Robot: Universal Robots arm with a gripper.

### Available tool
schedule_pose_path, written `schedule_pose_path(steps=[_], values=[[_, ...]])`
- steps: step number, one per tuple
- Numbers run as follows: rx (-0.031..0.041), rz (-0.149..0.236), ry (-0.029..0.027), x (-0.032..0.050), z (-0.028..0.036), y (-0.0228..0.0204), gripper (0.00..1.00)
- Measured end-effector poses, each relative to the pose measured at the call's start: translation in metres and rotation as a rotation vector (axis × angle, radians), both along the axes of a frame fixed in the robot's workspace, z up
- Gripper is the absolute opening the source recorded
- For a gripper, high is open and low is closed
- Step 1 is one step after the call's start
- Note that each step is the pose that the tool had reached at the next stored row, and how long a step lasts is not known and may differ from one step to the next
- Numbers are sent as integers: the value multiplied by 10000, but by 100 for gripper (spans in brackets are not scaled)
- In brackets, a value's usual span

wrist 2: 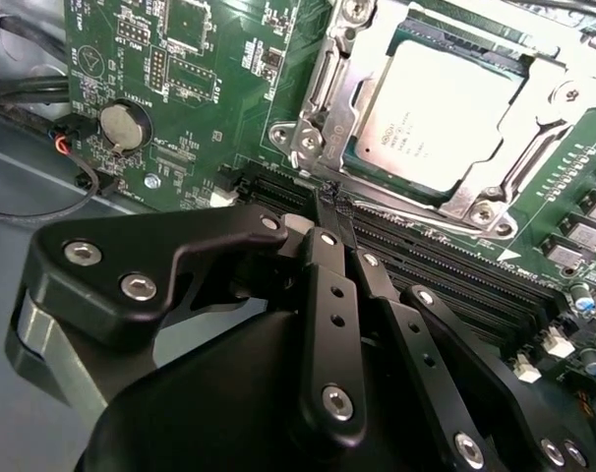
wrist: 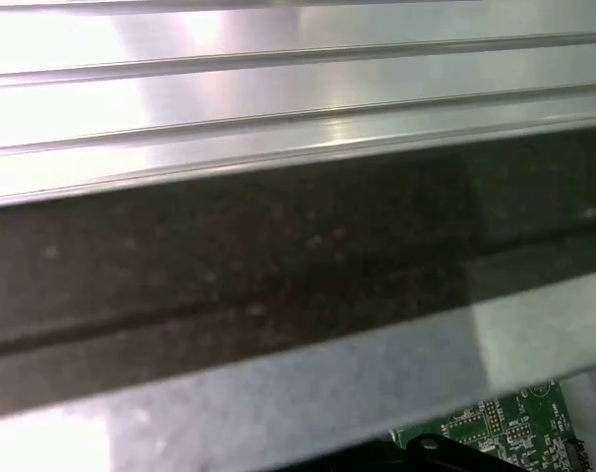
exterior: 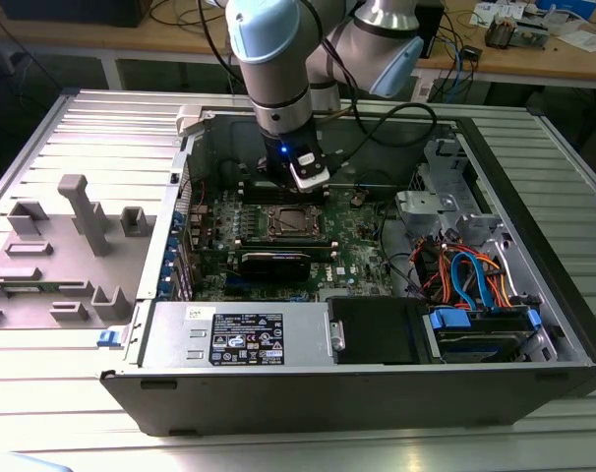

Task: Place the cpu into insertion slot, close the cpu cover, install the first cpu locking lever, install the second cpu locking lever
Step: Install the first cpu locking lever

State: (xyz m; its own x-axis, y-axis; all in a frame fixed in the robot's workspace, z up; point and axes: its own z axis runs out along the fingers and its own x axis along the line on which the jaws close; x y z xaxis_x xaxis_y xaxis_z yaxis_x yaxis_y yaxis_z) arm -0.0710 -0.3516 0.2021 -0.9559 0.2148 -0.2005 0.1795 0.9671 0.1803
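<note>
The cpu [wrist 2: 441,113] is seen seated in the insertion slot [wrist 2: 311,133] on the green circuit board [wrist 2: 195,88], its silvery top framed by the cpu cover [wrist 2: 544,113], which is laid flat over it. The gripper [wrist 2: 334,202] is held low just beside the socket's corner, over the long black memory slots [wrist 2: 446,261] — its black fingers [wrist 2: 323,265] are drawn together at the tips, and whether anything is pinched between them cannot be told. A thin silvery lever rod [wrist 2: 426,214] is seen lying along the socket edge nearest the fingertips. In the exterior view the arm [exterior: 278,69] is lowered into the open computer case [exterior: 377,393] — the case is laid on a ribbed metal table [exterior: 554,187], with a grey moulded fixture [exterior: 82,226] right beside it at the exterior view's left
</note>
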Motion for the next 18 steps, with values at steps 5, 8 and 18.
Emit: schedule_pose_path(steps=[5, 8, 18], values=[[0, 0, -4, -29, -2, 1, 11], [0, 0, -6, -41, -3, 2, 11], [7, -10, -10, -42, -10, 10, 11]])
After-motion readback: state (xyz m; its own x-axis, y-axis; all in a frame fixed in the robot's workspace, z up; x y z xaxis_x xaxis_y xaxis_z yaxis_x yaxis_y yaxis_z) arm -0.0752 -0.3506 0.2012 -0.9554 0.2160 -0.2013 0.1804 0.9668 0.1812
